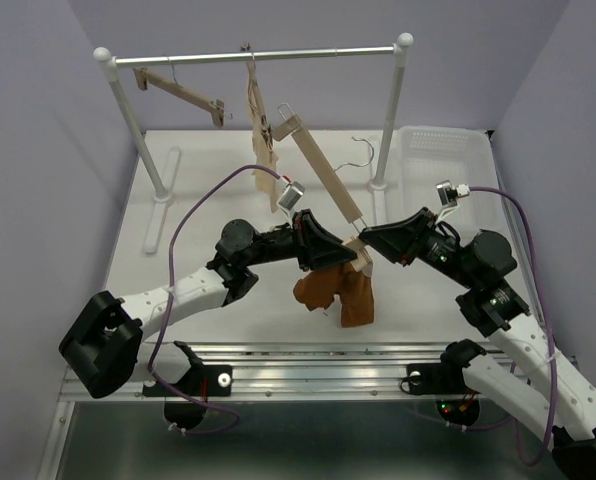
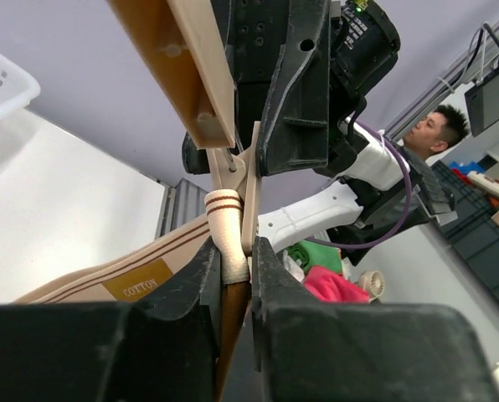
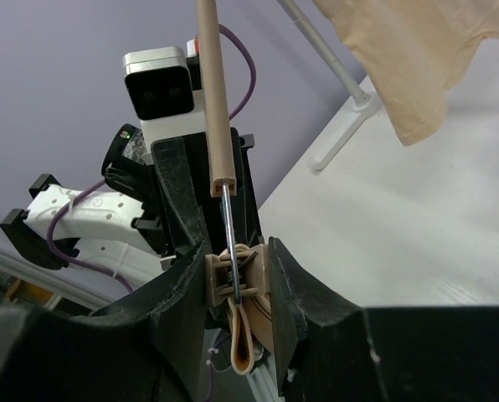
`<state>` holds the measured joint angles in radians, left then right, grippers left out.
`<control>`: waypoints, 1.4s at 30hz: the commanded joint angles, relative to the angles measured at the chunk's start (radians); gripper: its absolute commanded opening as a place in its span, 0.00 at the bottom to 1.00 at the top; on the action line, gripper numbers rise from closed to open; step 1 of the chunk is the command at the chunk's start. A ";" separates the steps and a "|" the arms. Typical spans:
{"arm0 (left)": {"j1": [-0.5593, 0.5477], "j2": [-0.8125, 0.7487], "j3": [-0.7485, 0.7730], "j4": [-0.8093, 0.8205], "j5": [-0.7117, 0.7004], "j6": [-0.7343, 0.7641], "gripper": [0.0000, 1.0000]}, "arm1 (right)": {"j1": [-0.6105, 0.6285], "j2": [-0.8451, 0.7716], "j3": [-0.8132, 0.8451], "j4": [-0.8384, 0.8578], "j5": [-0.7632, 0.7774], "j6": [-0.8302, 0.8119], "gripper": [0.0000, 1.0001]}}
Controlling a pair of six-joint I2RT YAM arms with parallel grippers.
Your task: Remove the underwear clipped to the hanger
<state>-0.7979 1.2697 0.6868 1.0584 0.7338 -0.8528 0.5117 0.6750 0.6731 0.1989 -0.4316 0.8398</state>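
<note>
The hanger (image 1: 323, 175) tilts steeply, top end near the rail, lower end down between my two grippers. The rust-brown underwear (image 1: 338, 288) droops from its lower clip. My left gripper (image 1: 323, 245) is shut on the underwear's folded striped waistband (image 2: 226, 230) just under the clip (image 2: 248, 188). My right gripper (image 1: 373, 240) faces it from the right, shut on the sides of that clip (image 3: 237, 275). In the right wrist view the hanger's bar (image 3: 214, 100) rises from the clip and a waistband loop (image 3: 248, 339) hangs below the jaws.
A paler beige garment (image 1: 261, 130) hangs from the rail (image 1: 258, 55) just left of the hanger, with another wooden hanger (image 1: 183, 92) further left. A white basket (image 1: 448, 150) sits at the back right. Rack posts (image 1: 138, 130) stand at both sides.
</note>
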 commanded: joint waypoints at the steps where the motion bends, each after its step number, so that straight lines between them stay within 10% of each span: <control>1: -0.001 0.000 0.059 0.080 0.019 -0.003 0.03 | -0.001 -0.003 0.022 0.060 -0.021 -0.005 0.01; 5: -0.001 0.002 0.054 0.080 0.009 -0.012 0.00 | -0.001 -0.009 0.020 0.047 -0.019 -0.011 0.05; 10: -0.001 -0.023 0.036 0.072 -0.046 -0.014 0.00 | -0.001 -0.043 0.016 0.007 0.024 -0.015 0.54; 26: -0.001 -0.032 0.030 0.060 -0.080 -0.031 0.00 | -0.001 -0.029 -0.006 0.069 0.045 0.013 0.66; 42: -0.003 -0.027 0.031 0.060 -0.106 -0.049 0.00 | -0.001 -0.020 -0.076 0.250 0.067 0.073 0.47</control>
<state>-0.7971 1.2781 0.6907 1.0393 0.6331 -0.9070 0.5110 0.6575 0.5926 0.3321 -0.3763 0.8982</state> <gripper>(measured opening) 0.244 0.474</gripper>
